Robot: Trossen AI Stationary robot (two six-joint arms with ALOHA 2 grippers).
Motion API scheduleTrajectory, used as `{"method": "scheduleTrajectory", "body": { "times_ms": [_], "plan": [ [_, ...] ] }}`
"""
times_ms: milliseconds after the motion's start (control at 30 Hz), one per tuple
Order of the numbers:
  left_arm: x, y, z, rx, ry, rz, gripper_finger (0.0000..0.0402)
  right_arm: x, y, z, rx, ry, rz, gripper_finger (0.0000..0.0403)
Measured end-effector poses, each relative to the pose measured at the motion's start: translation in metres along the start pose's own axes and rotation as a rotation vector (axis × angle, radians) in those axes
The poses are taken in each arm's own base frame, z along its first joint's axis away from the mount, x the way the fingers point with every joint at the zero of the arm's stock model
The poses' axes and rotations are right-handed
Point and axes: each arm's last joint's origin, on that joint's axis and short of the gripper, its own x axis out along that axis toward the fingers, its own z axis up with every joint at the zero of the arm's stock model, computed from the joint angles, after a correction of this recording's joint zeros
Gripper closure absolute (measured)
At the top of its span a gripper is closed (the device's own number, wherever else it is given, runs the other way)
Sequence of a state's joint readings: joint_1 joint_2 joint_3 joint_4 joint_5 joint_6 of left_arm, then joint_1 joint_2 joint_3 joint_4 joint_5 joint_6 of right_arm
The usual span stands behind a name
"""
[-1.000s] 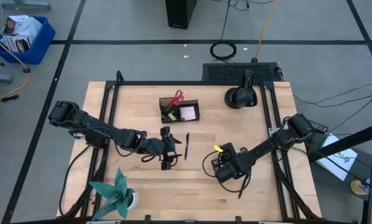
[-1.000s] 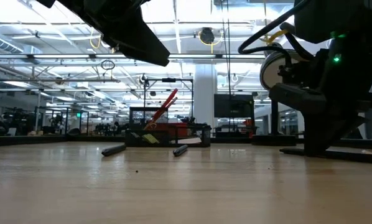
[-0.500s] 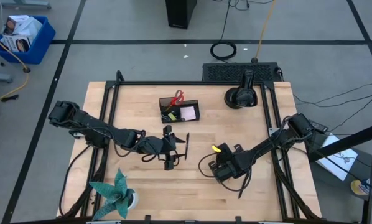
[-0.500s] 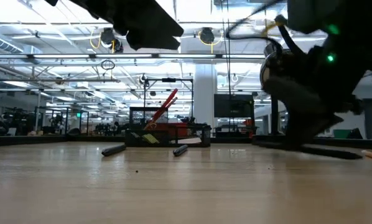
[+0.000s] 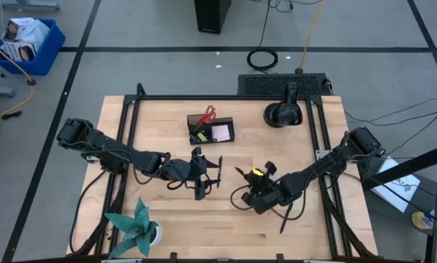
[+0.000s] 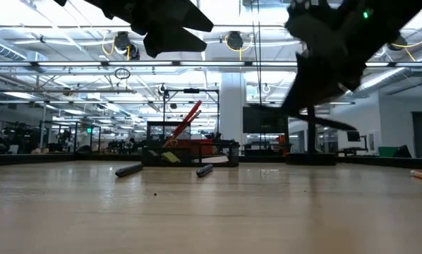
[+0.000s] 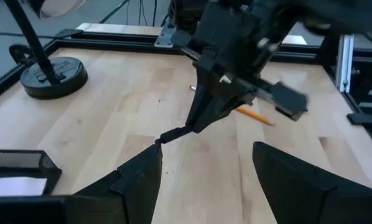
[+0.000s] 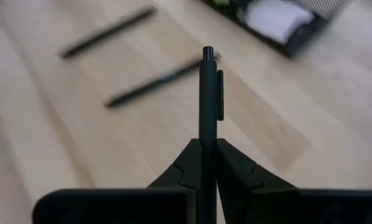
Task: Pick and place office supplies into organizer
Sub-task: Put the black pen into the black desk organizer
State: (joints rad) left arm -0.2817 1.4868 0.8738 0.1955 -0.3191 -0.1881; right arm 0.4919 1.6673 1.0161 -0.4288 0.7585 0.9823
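Carrying the thin black pen [image 8: 208, 106] pinched between its closed fingers, the right gripper [image 5: 256, 191] should travel over the wooden table [image 5: 328, 226] to the small black rectangular organizer [image 5: 210, 129], keeping the pen clear of the left gripper [image 5: 204, 174], which hovers empty and half open beside two loose pens.
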Motion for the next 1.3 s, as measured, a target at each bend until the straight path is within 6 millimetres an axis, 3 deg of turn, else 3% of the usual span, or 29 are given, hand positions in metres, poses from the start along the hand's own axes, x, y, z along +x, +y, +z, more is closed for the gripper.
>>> {"method": "scheduleTrajectory", "body": {
  "times_ms": [300, 433, 733, 933, 1067, 1300],
  "plan": [
    [-0.001, -0.001, 0.005, -0.087, -0.047, -0.011, 0.0149, -0.02, 0.003, 0.02, -0.117, -0.113, 0.092, 0.0384],
    [-0.013, 0.001, 0.017, -0.181, -0.099, -0.026, 0.0149, -0.027, 0.004, 0.021, -0.156, -0.126, 0.112, 0.0384],
    [-0.034, 0.0, 0.035, -0.16, -0.198, -0.128, 0.0149, -0.031, 0.011, 0.024, -0.255, -0.2, 0.135, 0.0384],
    [-0.04, 0.01, 0.025, -0.169, -0.394, -0.312, 0.0149, -0.034, 0.019, 0.032, -0.299, -0.277, 0.185, 0.0384],
    [-0.048, 0.025, 0.004, -0.19, -0.502, -0.391, 0.0149, -0.035, 0.02, 0.034, -0.311, -0.297, 0.197, 0.0384],
    [-0.058, 0.036, -0.03, -0.201, -0.584, -0.368, 0.0153, -0.04, 0.026, 0.043, -0.291, -0.372, 0.237, 0.0384]
  ]
}}
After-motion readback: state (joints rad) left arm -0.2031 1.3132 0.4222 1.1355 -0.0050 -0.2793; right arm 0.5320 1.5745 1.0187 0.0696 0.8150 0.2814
